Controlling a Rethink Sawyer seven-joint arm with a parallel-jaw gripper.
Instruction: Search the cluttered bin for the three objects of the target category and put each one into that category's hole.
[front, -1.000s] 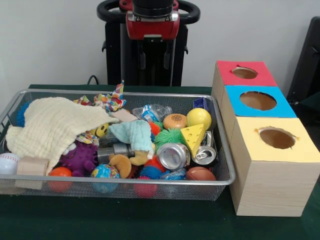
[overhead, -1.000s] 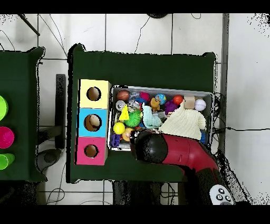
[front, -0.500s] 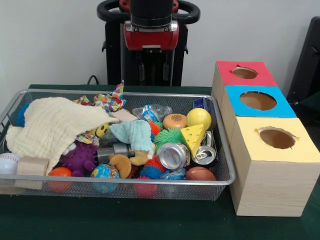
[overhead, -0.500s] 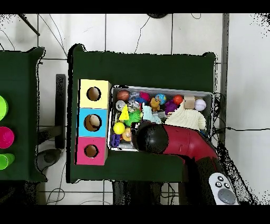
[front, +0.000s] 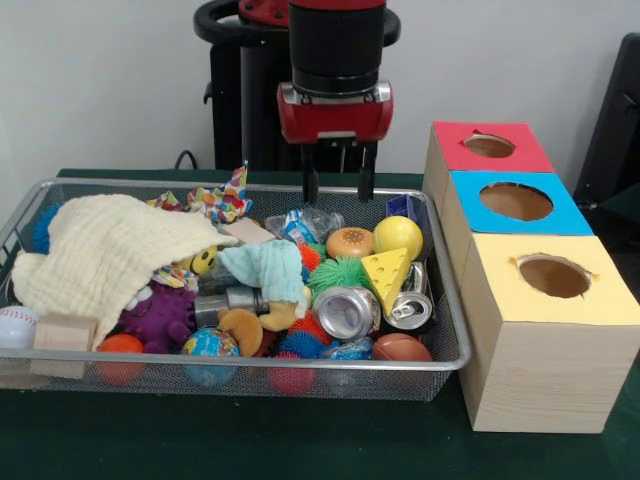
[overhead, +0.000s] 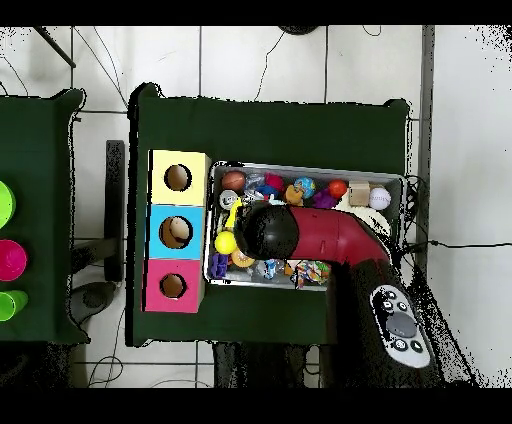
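The silver wire-mesh bin (front: 445, 365) sits on the green table, full of toys, cans and cloths; it also shows in the overhead view (overhead: 310, 171). My gripper (front: 338, 190) hangs open and empty above the bin's far right part, well over a green spiky ball and beside a yellow ball (front: 398, 237). The red-faced hole (front: 489, 146) is on the farthest of three wooden boxes, right of the bin; in the overhead view it (overhead: 173, 286) is at the lower left. My arm (overhead: 300, 232) covers the bin's middle from above.
A blue-faced hole (front: 516, 201) and a yellow-faced hole (front: 553, 275) sit nearer the camera. In the bin lie a cream cloth (front: 110, 250), a cheese wedge (front: 387, 279), two cans (front: 347, 311), a toy football (front: 400, 348) and a baseball (front: 17, 325).
My arm has swung over the bin and come down. The gripper, near the frame's top before, now hangs in full view over the bin's far right part.
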